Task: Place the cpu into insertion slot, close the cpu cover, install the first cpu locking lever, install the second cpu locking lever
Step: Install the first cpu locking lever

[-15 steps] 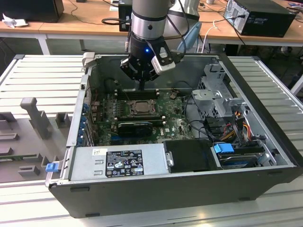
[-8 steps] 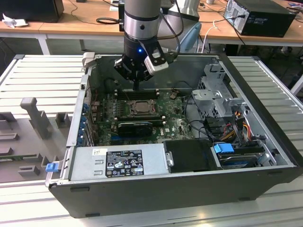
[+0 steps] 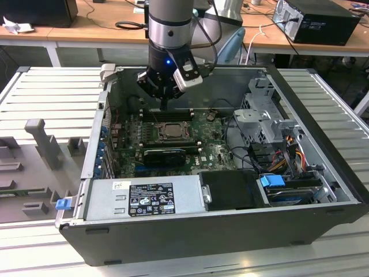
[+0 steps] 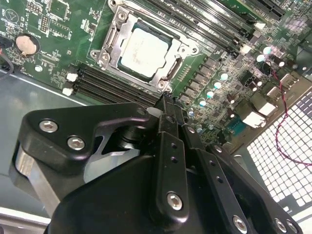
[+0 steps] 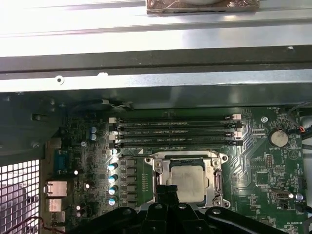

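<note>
Open computer case (image 3: pixel 242 234) on the slatted desk (image 3: pixel 52 86), green motherboard (image 3: pixel 214 149) inside, hand (image 3: pixel 164 105) above the board near the insertion slot (image 4: pixel 163 87), fingers pressed together on nothing, cpu cover (image 4: pixel 111 36) flat over the slot, cpu (image 4: pixel 145 51) seated in its cut-out.

Counts:
- 1 arm (image 3: pixel 169 23), 1 tool (image 3: pixel 164 104).
- 1 open computer case (image 3: pixel 230 231), with 1 motherboard (image 3: pixel 213 147) in it.
- On the board: 1 socket (image 5: pixel 213 181), 1 cpu (image 5: pixel 187 181), 1 coin battery (image 5: pixel 278 137), 1 long black card (image 3: pixel 164 154).
- Long black memory slots (image 5: pixel 178 131): 4 in a row, counted in the first wrist view.
- 1 silver power supply box (image 3: pixel 144 197).
- 2 blue plastic tabs: first tab (image 3: pixel 63 203), second tab (image 3: pixel 273 180).
- Rear tabletop (image 3: pixel 86 26): 1 black desktop box (image 3: pixel 323 20).
- Loose cables in the case are too tangled to count.
</note>
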Motion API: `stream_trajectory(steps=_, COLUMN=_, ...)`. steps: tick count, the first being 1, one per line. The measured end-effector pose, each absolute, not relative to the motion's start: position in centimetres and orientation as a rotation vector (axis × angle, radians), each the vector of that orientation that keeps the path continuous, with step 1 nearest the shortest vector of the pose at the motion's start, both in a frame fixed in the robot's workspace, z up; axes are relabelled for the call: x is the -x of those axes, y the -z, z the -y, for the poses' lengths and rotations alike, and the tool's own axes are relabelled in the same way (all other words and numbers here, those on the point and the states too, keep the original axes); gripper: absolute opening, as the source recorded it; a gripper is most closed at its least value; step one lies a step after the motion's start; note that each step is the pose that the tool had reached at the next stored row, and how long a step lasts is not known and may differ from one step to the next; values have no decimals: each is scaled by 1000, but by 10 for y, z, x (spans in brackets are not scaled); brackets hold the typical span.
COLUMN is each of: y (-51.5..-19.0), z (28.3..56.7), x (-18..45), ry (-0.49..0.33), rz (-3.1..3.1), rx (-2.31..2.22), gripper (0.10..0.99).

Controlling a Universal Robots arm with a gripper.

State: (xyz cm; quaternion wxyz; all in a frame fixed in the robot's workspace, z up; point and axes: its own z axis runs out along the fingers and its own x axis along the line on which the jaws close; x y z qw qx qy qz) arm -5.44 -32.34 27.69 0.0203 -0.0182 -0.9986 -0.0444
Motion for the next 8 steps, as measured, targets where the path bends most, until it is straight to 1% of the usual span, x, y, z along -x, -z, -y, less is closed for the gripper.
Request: stream_trajectory(steps=8, y=-276, z=323, x=58, ry=143, rz=3097, rx=56, gripper=106)
